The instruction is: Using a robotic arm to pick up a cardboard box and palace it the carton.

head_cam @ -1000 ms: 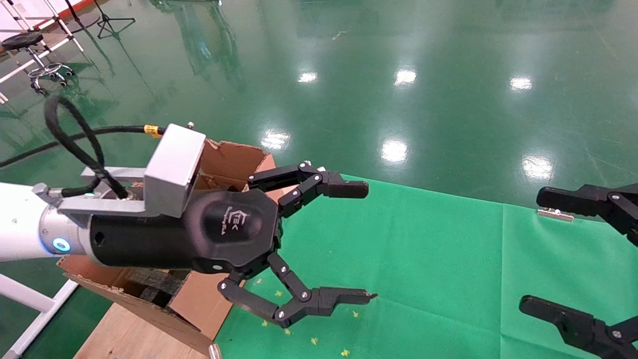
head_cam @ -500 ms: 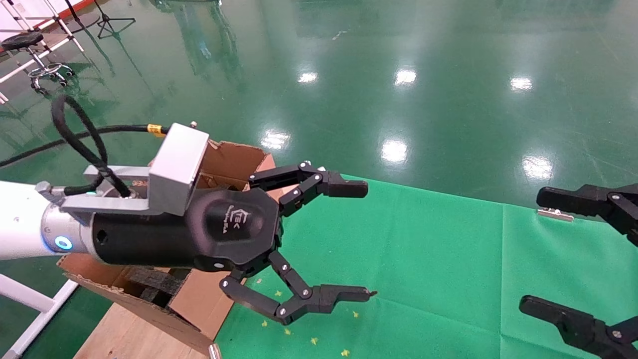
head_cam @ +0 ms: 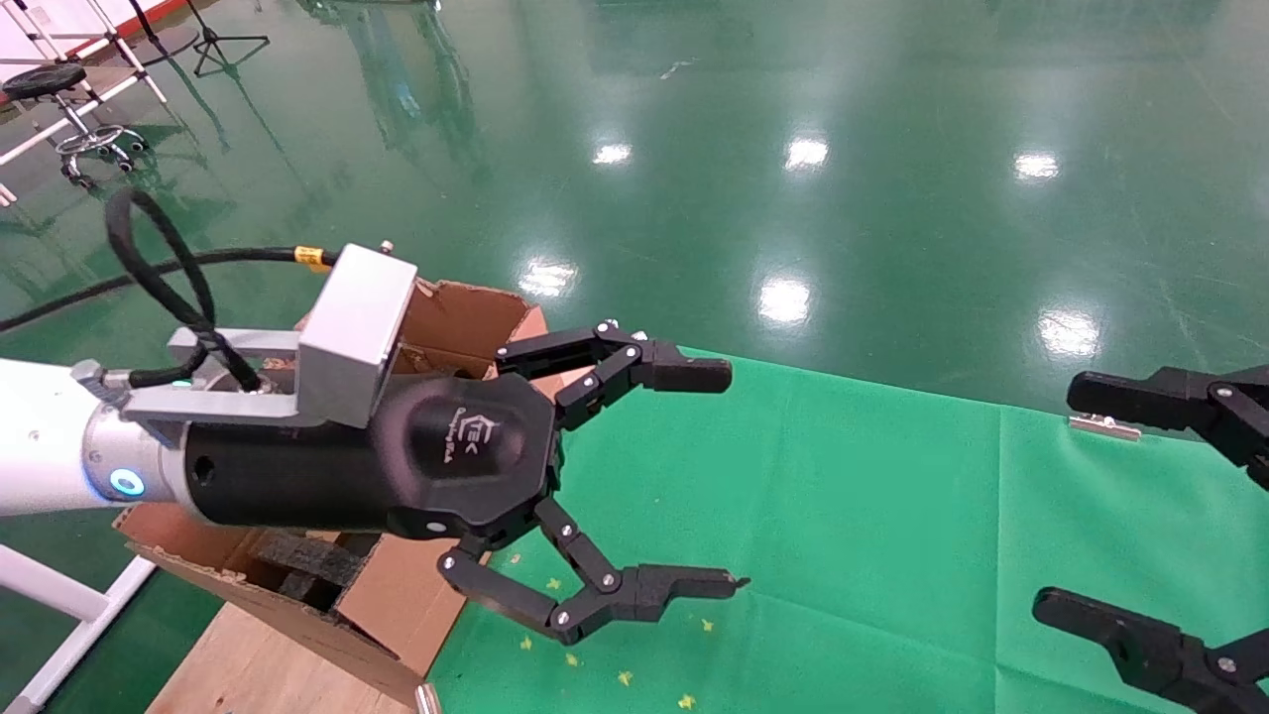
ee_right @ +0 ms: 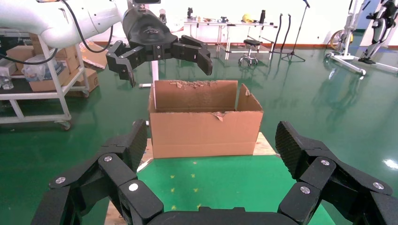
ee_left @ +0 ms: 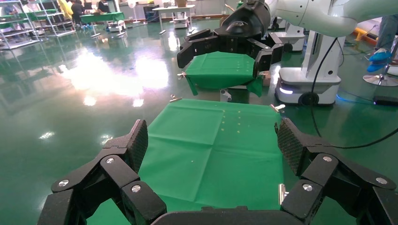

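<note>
Green cloth (head_cam: 843,516) covers our table above a glossy green floor. Our left gripper (head_cam: 709,476) hangs beside the carton (head_cam: 397,595), fingers spread wide and empty. Our right gripper (head_cam: 1120,506) waits at the table's right edge, fingers also spread. We cannot see the small cardboard box.

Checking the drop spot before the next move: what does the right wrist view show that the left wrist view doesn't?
Only the right wrist view shows the carton, open-topped with torn flaps, standing at the edge of the green cloth, and the left tool open above it. Only the left wrist view shows the right tool, open, at the cloth's far side. Both show bare cloth; neither shows the small cardboard box.
</note>
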